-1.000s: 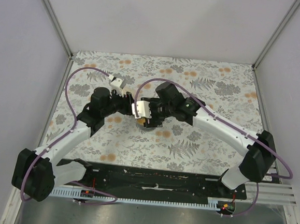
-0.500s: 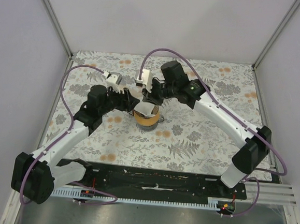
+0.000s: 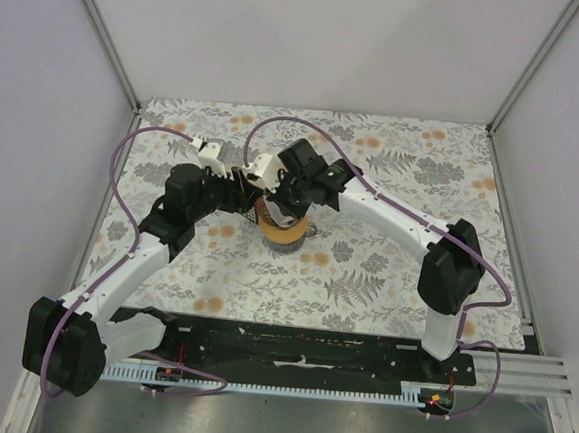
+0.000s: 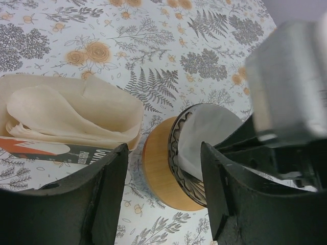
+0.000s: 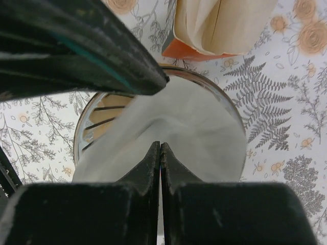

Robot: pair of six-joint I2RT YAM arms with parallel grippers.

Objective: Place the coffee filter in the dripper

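Observation:
The dripper (image 4: 162,176) stands on its tan collar, and its ribbed grey rim (image 5: 95,118) shows around the paper. The white coffee filter (image 5: 199,127) lies inside the cone, spread against its wall (image 4: 207,135). My right gripper (image 5: 160,146) is shut, fingertips pressed together with no paper between them, pointing down into the filter. My left gripper (image 4: 163,201) is open, both fingers beside the dripper, with a gap on the left side. In the top view both grippers meet over the dripper (image 3: 286,234).
An orange carton (image 4: 56,150) with a stack of cream papers (image 4: 71,109) lies right beside the dripper, on its far side in the right wrist view (image 5: 196,51). The floral tablecloth (image 3: 375,273) spreads to the right and front. Grey walls enclose the table.
My right gripper has gone from open to shut and come down into the filter. The left gripper has stayed open beside the dripper.

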